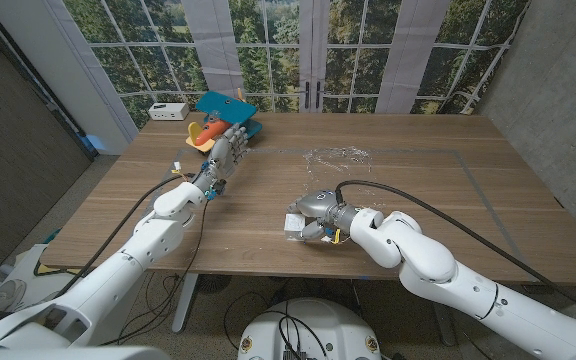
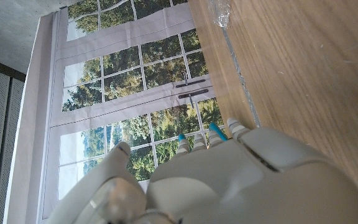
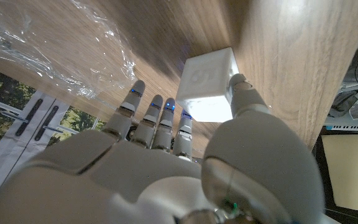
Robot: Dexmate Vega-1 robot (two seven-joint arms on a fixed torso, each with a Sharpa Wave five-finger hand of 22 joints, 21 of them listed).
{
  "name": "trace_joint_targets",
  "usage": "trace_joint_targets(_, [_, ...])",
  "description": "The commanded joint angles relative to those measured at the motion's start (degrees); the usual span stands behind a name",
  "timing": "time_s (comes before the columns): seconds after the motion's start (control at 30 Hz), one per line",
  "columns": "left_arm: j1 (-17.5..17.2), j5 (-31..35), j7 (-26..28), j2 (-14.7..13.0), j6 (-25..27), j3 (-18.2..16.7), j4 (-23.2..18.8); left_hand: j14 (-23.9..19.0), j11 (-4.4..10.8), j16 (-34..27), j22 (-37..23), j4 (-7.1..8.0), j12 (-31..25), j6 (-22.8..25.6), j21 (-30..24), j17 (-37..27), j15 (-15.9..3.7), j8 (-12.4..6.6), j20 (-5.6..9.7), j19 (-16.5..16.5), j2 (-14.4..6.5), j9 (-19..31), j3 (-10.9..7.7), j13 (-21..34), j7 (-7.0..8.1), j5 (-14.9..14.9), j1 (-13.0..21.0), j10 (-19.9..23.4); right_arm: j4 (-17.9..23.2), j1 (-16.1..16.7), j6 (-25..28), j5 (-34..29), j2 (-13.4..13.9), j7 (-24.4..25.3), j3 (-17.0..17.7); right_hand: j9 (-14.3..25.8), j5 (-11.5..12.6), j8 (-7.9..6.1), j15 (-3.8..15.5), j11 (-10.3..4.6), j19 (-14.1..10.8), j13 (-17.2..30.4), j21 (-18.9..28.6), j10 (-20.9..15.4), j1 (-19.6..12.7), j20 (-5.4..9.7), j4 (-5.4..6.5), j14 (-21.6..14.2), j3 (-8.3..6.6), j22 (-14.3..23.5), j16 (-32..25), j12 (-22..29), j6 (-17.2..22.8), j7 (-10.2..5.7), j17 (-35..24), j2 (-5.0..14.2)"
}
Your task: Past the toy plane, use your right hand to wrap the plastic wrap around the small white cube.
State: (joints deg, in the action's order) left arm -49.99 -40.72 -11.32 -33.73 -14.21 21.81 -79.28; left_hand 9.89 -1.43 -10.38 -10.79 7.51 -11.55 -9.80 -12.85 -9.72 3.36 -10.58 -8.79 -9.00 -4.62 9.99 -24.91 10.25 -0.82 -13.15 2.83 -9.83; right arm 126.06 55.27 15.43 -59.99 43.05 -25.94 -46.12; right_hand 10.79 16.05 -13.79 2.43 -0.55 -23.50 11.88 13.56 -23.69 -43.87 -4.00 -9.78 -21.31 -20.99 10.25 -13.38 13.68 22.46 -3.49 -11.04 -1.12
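Right hand [image 1: 313,212], seen from the head view, sits near the table's [image 1: 418,190] front edge, fingers still open beside the white cube [image 1: 295,222], which we see at its fingertips. Beyond that hand, toward the windows, lies the crumpled clear wrap [image 1: 338,157], apart from the cube. Left hand [image 1: 226,150] stands a little left of centre, fingers raised and holding nothing, just before the toy plane [image 1: 223,120]; a small white box [image 1: 169,111] sits beside the plane.

From the left wrist we see the hand's back [image 2: 229,180], fingers straight, and a scrap of wrap [image 2: 220,11] far off.

From the right wrist we see the thumb [image 3: 244,93] at the cube [image 3: 209,84], fingers not yet closed on it, the wrap [image 3: 48,50] spread beyond the fingertips.
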Motion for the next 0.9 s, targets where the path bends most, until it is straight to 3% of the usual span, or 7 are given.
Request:
trace_joint_targets(0.03, [0.7,-0.2,-1.1,0.2,0.1,0.2,1.1,9.5,0.10,0.1,-0.2,-0.09,0.1,-6.6,0.1,-0.1,-0.05,0.11,-0.20,0.4,-1.2,0.1,0.11,0.2,-0.02,-0.2,0.4,-9.2,-1.0,1.5,0.5,-3.6,-0.6,2.9,-0.3,0.2,1.1,-1.03,3.90,-0.65,-2.0,0.5,0.5,-5.3,-2.1,0.82,0.31,-5.2,-1.16,0.4,-2.0,1.8,4.4,-0.09,-1.0,0.52])
trace_joint_targets(0.13, [0.7,-0.2,-1.0,0.3,0.2,0.3,1.2,9.6,0.07,0.1,-0.2,-0.08,0.1,-6.6,0.1,-0.1,-0.02,0.11,-0.15,0.4,-1.1,0.1,0.13,0.2,0.00,-0.2,0.4,-9.1,-0.8,2.3,0.0,-4.0,-0.5,5.5,0.0,0.2,1.5,-1.66,5.69,-1.25,-3.1,1.4,0.8,-10.3,-4.8,1.16,0.29,-10.8,-1.39,0.6,-5.0,4.2,8.9,-0.49,-2.8,1.89])
trace_joint_targets(0.27, [0.8,-0.1,-1.1,0.3,0.4,0.4,1.3,9.6,-0.03,0.2,-0.2,-0.07,0.2,-6.6,0.2,-0.1,-0.04,0.12,-0.16,0.4,-1.1,0.1,0.15,0.2,0.01,-0.2,0.4,-9.2,-0.7,3.4,-0.4,-4.9,-0.4,9.4,0.5,0.3,1.5,-2.46,6.62,-2.03,-4.7,3.1,1.3,-17.2,-7.6,1.99,0.41,-15.3,-0.35,0.7,-9.0,9.0,15.4,-0.89,-6.8,2.91])
trace_joint_targets(0.3, [0.8,-0.1,-1.1,0.3,0.4,0.4,1.3,9.6,-0.04,0.1,-0.2,-0.07,0.1,-6.6,0.1,-0.1,-0.05,0.11,-0.16,0.4,-1.1,0.1,0.15,0.2,0.02,-0.2,0.4,-9.1,-0.8,3.5,-0.5,-4.9,-0.5,9.5,0.5,0.3,1.5,-2.57,6.85,-1.48,-4.8,3.4,1.4,-18.2,-8.1,2.04,0.38,-15.8,-0.11,0.8,-9.6,9.8,16.4,-0.96,-7.6,2.99])
trace_joint_targets(0.43, [1.0,0.0,-1.3,0.3,0.6,0.6,1.3,9.6,0.03,0.1,-0.2,-0.06,0.2,-6.6,0.2,-0.1,-0.04,0.12,-0.14,0.4,-1.1,0.1,0.17,0.2,0.05,-0.2,0.4,-9.2,-1.0,4.7,-1.4,-4.7,-0.2,14.3,1.3,0.8,0.9,-4.88,8.48,-1.67,-5.1,6.8,1.5,-25.2,-12.3,2.70,0.27,-21.5,1.53,0.9,-16.0,16.6,26.7,-0.69,-14.2,4.43])
trace_joint_targets(0.57, [1.1,0.0,-1.4,0.3,0.8,0.7,1.3,9.8,0.07,0.2,-0.2,-0.05,0.2,-6.8,0.2,-0.1,-0.04,0.17,-0.18,0.3,-1.1,0.1,0.19,0.2,0.13,-0.2,0.4,-9.3,-1.0,5.3,-2.1,-3.5,0.0,16.4,2.1,1.3,0.6,-6.12,8.92,-1.22,-5.6,8.1,1.7,-27.4,-13.4,2.85,0.55,-22.3,1.81,1.0,-17.4,19.0,30.2,-1.16,-16.3,5.53])
trace_joint_targets(0.9, [1.4,-0.1,-1.6,0.7,0.6,0.9,1.6,9.8,-0.25,0.2,-0.2,-0.03,0.3,-7.0,0.3,-0.1,0.06,0.21,-0.15,0.3,-1.1,0.1,0.26,0.2,0.21,-0.2,0.4,-9.4,-0.6,5.8,-2.1,-0.6,-0.2,19.2,4.6,1.6,0.3,-6.51,8.77,-0.80,-6.0,9.1,1.9,-27.9,-13.1,2.47,1.06,-22.8,2.02,1.0,-17.1,20.3,31.1,-0.57,-16.5,5.78])
